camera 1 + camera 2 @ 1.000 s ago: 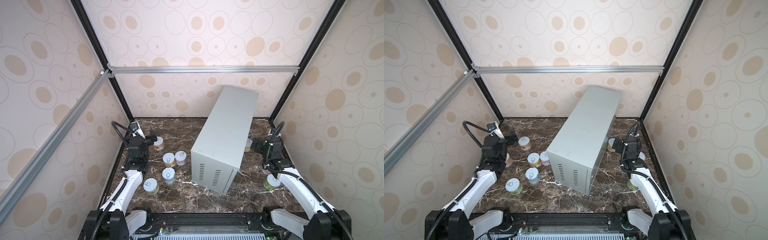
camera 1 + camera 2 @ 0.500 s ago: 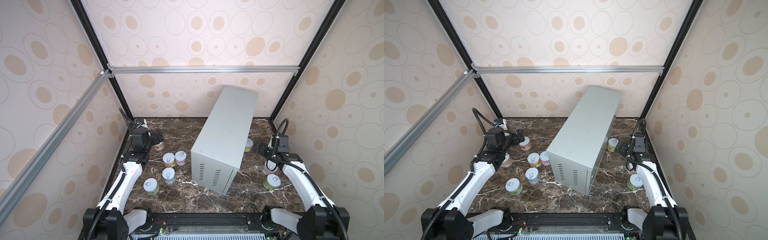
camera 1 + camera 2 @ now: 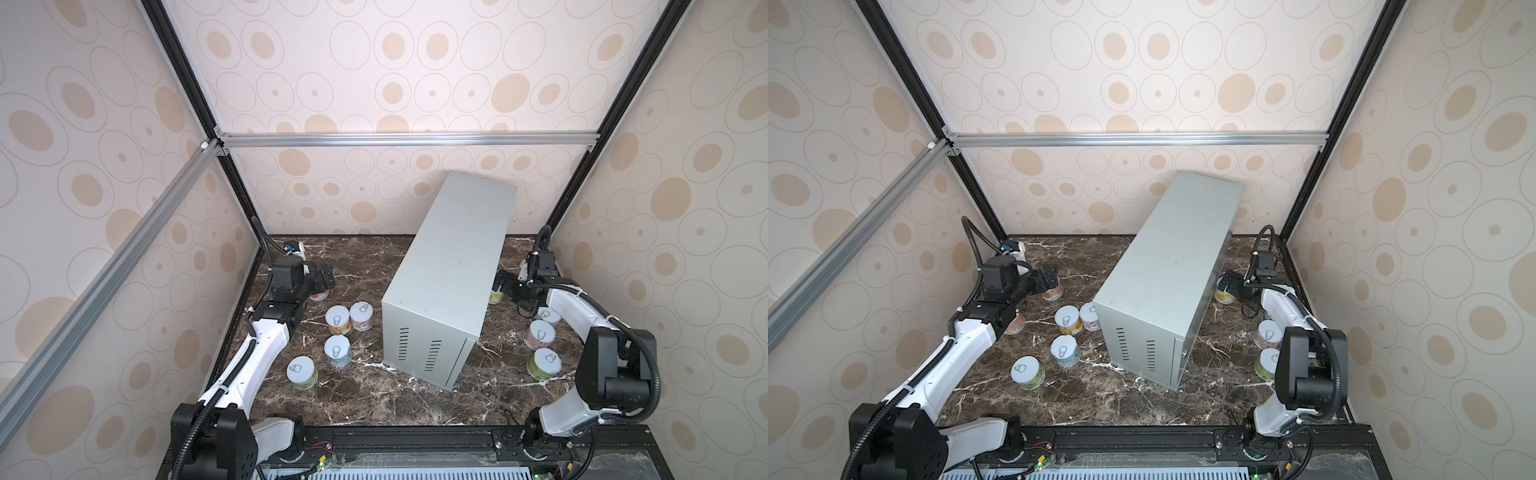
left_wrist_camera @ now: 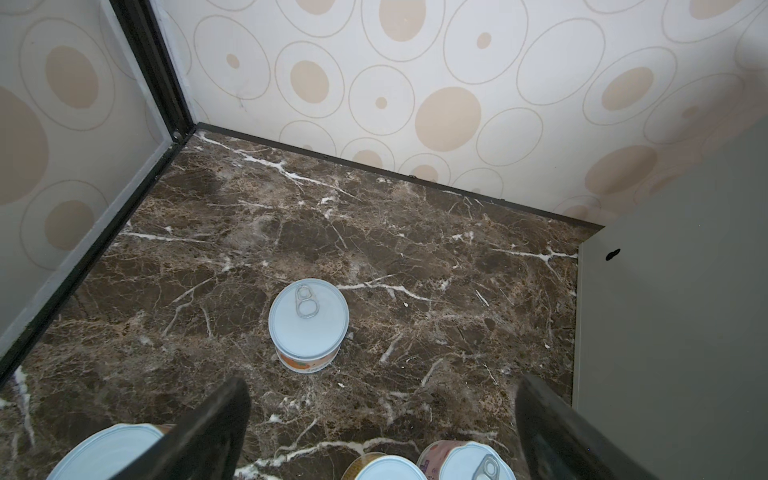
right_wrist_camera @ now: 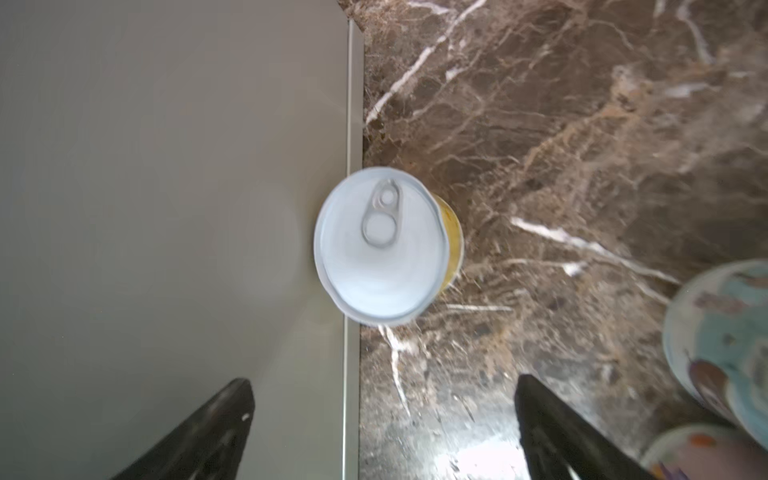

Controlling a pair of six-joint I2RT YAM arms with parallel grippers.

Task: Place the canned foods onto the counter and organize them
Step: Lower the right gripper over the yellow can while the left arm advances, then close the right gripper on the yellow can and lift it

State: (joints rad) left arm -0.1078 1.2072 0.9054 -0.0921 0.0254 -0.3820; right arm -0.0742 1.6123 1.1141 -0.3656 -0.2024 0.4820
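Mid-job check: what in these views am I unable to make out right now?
- Salmon can: top view, mostly under the left arm.
- Yellow can: both top views, partly behind the right gripper; blurred in the right wrist view.
- Nearest cans: cut off by the left wrist view's edge.
- Labels: unreadably small in top views.

Open marble (image 4: 332,216) surrounds the orange can (image 4: 308,318) ahead of the left tool (image 4: 382,380). The yellow can (image 5: 380,245) ahead of the right tool (image 5: 382,380) stands just beside the counter (image 5: 166,208) wall, which blocks that side. The counter top lies free in both top views.
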